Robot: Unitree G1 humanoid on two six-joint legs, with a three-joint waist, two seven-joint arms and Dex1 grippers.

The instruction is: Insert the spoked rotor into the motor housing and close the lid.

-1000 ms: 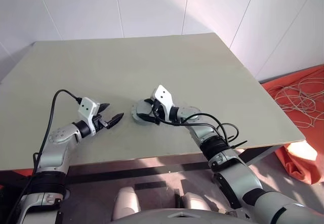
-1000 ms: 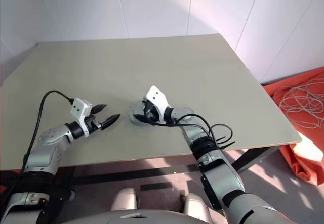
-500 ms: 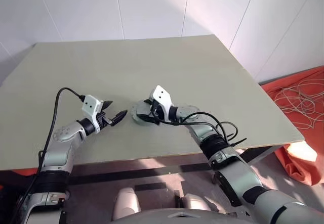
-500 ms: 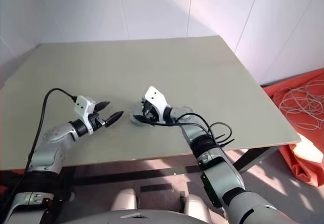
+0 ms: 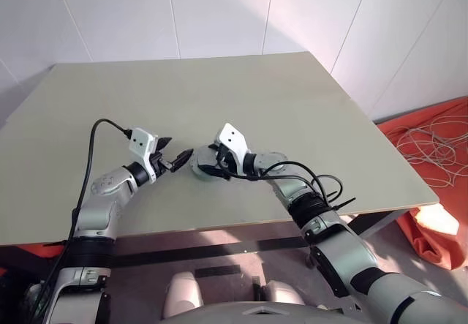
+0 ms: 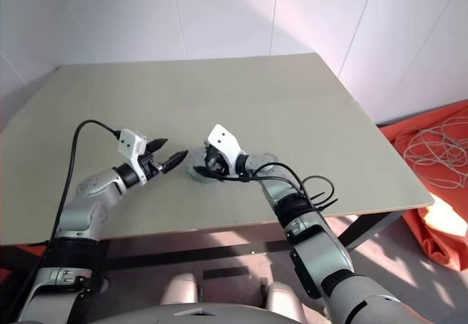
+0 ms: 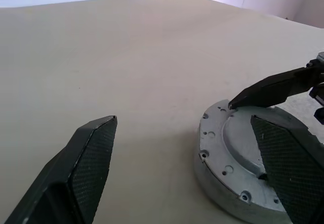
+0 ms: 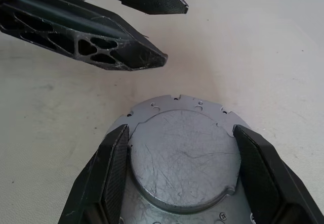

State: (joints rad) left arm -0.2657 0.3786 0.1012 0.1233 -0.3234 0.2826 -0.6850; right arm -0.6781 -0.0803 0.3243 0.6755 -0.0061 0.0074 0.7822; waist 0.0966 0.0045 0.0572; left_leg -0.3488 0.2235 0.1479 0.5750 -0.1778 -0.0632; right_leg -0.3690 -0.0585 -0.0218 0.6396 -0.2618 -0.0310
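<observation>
Large flat beige table (image 5: 292, 90), matte, carrying the motor housing near its front edge.

Motor housing (image 8: 182, 153): round silver cast-metal body with a flanged rim, small screw holes, and a raised, scratched round plate across the top. Lying flat. Cannot tell what is inside.

Handling, as judged:
- Solid metal, so likely heavy for its size. Fully stiff, no give under the pads.
- Smooth machined faces, likely slippery. Prone to sliding on the table if pushed from one side only.
- Not fragile on the outside. Low profile, so little side wall to catch.
- Best hold: across the full diameter, pads low on the rim wall just under the flange. Avoid pinching the raised plate alone, too shallow.

Right gripper (image 8: 181, 128): black fingers straddling the housing, one on each side, inner faces against the edge of the raised plate, tips on the flange. Looks clamped on it.

Left gripper (image 5: 178, 148): spread wide, holding nothing, just beside the housing on the side away from the right arm. One finger just short of the housing rim, the other over bare table next to it.

Screw holes around the flange: useful for checking rotation, not for gripping.
</observation>
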